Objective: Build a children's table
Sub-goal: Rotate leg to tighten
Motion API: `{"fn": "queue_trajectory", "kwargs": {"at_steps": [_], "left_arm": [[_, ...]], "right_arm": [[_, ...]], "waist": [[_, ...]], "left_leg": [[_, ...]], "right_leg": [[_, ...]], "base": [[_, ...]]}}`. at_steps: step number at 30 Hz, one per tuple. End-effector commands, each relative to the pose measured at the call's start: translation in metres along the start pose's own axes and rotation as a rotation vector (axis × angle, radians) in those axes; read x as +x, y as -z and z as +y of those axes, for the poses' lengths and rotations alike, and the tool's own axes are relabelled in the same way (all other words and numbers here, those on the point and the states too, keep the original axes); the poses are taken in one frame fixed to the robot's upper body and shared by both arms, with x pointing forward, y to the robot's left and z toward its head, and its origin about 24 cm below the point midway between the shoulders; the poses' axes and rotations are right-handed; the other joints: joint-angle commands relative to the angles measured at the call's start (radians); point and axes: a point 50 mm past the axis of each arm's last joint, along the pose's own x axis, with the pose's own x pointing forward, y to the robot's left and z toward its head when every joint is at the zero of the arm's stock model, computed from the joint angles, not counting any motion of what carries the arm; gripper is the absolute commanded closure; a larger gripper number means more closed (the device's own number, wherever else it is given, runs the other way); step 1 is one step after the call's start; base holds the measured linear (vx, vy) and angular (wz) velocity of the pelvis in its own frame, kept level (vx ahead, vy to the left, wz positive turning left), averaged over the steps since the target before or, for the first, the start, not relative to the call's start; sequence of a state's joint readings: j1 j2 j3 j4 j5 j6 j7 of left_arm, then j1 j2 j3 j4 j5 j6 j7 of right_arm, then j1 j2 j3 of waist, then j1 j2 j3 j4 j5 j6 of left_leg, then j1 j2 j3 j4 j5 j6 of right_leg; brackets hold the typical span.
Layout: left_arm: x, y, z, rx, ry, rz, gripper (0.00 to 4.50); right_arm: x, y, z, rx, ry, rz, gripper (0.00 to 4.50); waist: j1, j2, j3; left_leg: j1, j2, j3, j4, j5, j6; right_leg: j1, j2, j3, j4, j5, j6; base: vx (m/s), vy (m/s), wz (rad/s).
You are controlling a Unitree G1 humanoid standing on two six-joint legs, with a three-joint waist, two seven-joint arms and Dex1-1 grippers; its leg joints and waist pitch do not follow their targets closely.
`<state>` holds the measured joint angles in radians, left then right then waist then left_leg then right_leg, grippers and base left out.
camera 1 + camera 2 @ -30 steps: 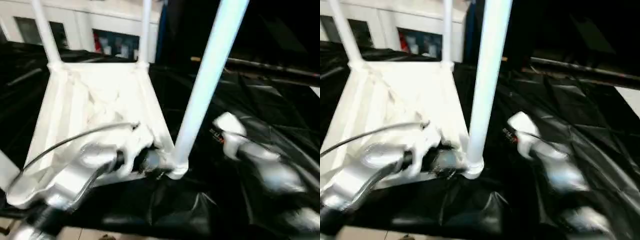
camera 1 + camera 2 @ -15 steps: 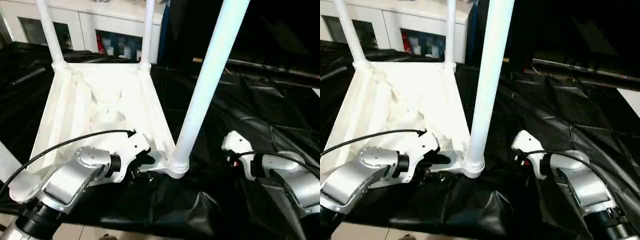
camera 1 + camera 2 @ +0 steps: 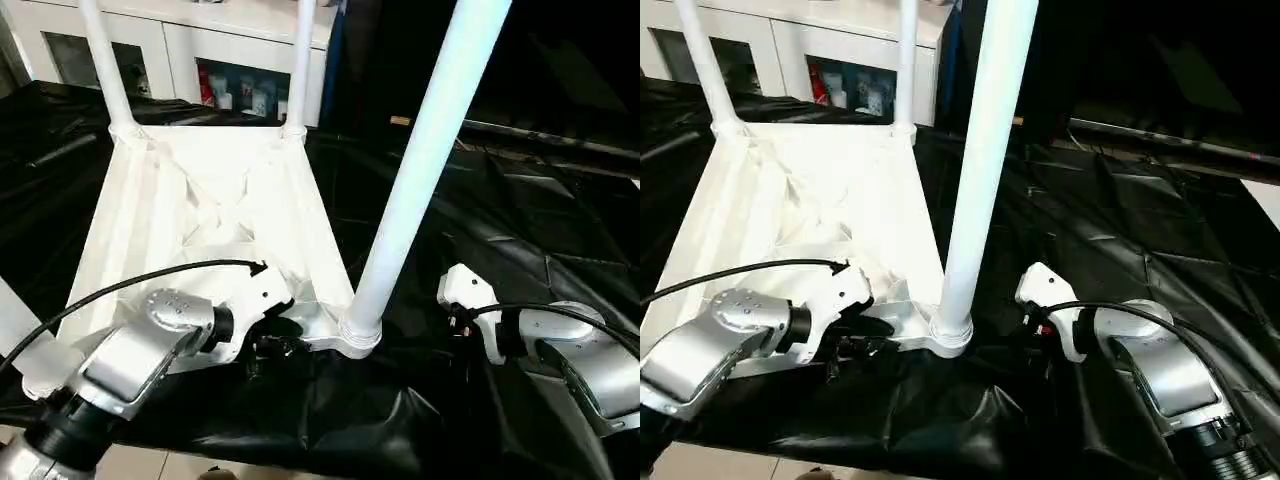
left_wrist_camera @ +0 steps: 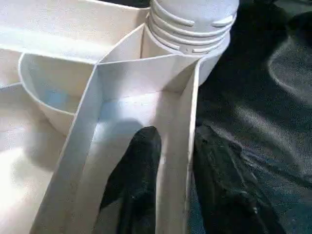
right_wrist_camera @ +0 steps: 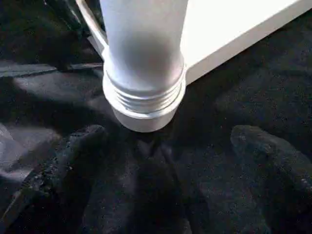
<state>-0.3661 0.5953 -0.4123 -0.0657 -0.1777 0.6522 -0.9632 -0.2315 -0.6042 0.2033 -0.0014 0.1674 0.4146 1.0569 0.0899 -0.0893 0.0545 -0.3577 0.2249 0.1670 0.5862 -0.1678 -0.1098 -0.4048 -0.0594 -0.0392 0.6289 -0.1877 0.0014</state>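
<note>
- while the large white plastic rectangular tabletop (image 3: 200,215) lies upside down on the black-draped work table (image 3: 520,230), ribbed underside up, four long white tube legs stand in its round corner sockets: the near white tube leg (image 3: 420,170) at the near right corner, another at the near left corner, and two far white tube legs (image 3: 105,70) at the back corners.
- the left gripper (image 4: 170,195) straddles the thin white side wall (image 4: 178,161) of the tabletop just beside the near socket; one black finger sits inside the ribbed pocket, the other outside on the cloth, both close against the wall, apparently pinching it.
- the right gripper (image 5: 170,161) hovers low at the threaded white collar (image 5: 144,100) of the near leg, its two fingers spread wide to either side and touching nothing.
- judged from its look, the tabletop is light, stiff and smooth; the thin wall gives a narrow but firm hold, though it could flex or slip under a hard twist.
- the leg is a slick round tube, so the best hold seems low, near the collar, where leverage on the socket is smallest and the tube cannot tip the light tabletop.
</note>
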Motion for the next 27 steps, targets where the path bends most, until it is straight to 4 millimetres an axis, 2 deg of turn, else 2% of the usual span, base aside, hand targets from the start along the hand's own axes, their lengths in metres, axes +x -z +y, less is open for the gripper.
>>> {"fn": "queue_trajectory", "kwargs": {"at_steps": [1,7,10,11,12,14,16,17,21,27], "left_arm": [[0.0,0.005,0.004,0.011,-0.017,0.044,3.61],[0.0,0.006,0.006,0.013,0.0,0.052,4.08],[0.0,0.007,0.007,-0.006,0.013,0.033,4.33],[0.0,0.007,0.007,-0.02,0.028,0.011,4.41],[0.0,0.007,0.007,-0.02,0.029,0.011,4.47],[0.001,0.008,0.007,-0.026,0.051,0.001,4.47],[0.002,0.008,0.006,-0.028,0.067,-0.006,4.47],[0.002,0.008,0.006,-0.028,0.067,-0.006,4.47],[0.003,0.008,0.008,-0.019,0.09,-0.012,4.47],[0.004,0.009,0.01,-0.018,0.094,-0.011,4.47]], "right_arm": [[-0.005,-0.002,0.001,-0.014,-0.005,0.008,0.0],[-0.004,-0.005,0.002,-0.004,-0.015,-0.02,0.0],[0.002,-0.011,0.002,0.029,-0.016,-0.081,0.0],[0.006,-0.013,0.003,0.024,-0.023,-0.094,0.0],[0.007,-0.013,0.003,0.023,-0.024,-0.094,0.0],[0.015,-0.014,0.005,0.006,-0.026,-0.093,0.0],[0.021,-0.014,0.005,-0.011,-0.02,-0.087,0.0],[0.021,-0.014,0.005,-0.011,-0.02,-0.087,0.0],[0.041,-0.018,0.0,-0.025,0.032,-0.091,0.0],[0.051,-0.025,-0.004,-0.004,0.047,-0.131,0.0]], "waist": [[0.002,0.014,-0.048],[0.0,0.012,-0.047],[-0.002,0.011,-0.047],[-0.004,0.007,-0.047],[-0.004,0.009,-0.047],[-0.004,0.006,-0.048],[-0.005,0.009,-0.048],[-0.006,0.009,-0.048],[-0.007,0.01,-0.047],[-0.005,0.014,-0.048]], "left_leg": [[0.008,0.001,0.002,-0.072,-0.345,-0.008],[0.011,0.0,-0.001,-0.071,-0.373,-0.011],[0.009,-0.001,-0.003,-0.07,-0.384,-0.012],[0.007,-0.001,-0.004,-0.071,-0.387,-0.013],[0.01,-0.001,-0.005,-0.071,-0.389,-0.015],[0.01,0.0,-0.005,-0.071,-0.387,-0.015],[0.007,0.0,-0.005,-0.073,-0.379,-0.017],[0.01,0.0,-0.004,-0.073,-0.378,-0.018],[0.014,-0.002,-0.003,-0.072,-0.387,-0.023],[0.013,-0.001,-0.003,-0.075,-0.388,-0.026]], "right_leg": [[0.029,-0.055,0.031,-0.105,-0.446,-0.099],[0.025,-0.057,0.029,-0.114,-0.528,-0.072],[0.022,-0.059,0.026,-0.117,-0.558,-0.065],[0.023,-0.059,0.025,-0.118,-0.568,-0.06],[0.021,-0.06,0.024,-0.118,-0.574,-0.058],[0.021,-0.059,0.025,-0.118,-0.564,-0.06],[0.023,-0.06,0.026,-0.115,-0.549,-0.064],[0.02,-0.06,0.027,-0.115,-0.545,-0.067],[0.017,-0.061,0.027,-0.118,-0.563,-0.069],[0.02,-0.06,0.029,-0.113,-0.532,-0.078]], "base": [[0.0,0.0,0.0],[0.0,0.0,0.0],[0.0,0.0,0.0],[0.0,0.0,0.0],[0.0,0.0,0.0],[0.0,0.0,0.0],[0.0,0.0,0.0],[0.0,0.0,0.0],[0.0,0.0,0.0],[0.0,0.0,0.0]]}}
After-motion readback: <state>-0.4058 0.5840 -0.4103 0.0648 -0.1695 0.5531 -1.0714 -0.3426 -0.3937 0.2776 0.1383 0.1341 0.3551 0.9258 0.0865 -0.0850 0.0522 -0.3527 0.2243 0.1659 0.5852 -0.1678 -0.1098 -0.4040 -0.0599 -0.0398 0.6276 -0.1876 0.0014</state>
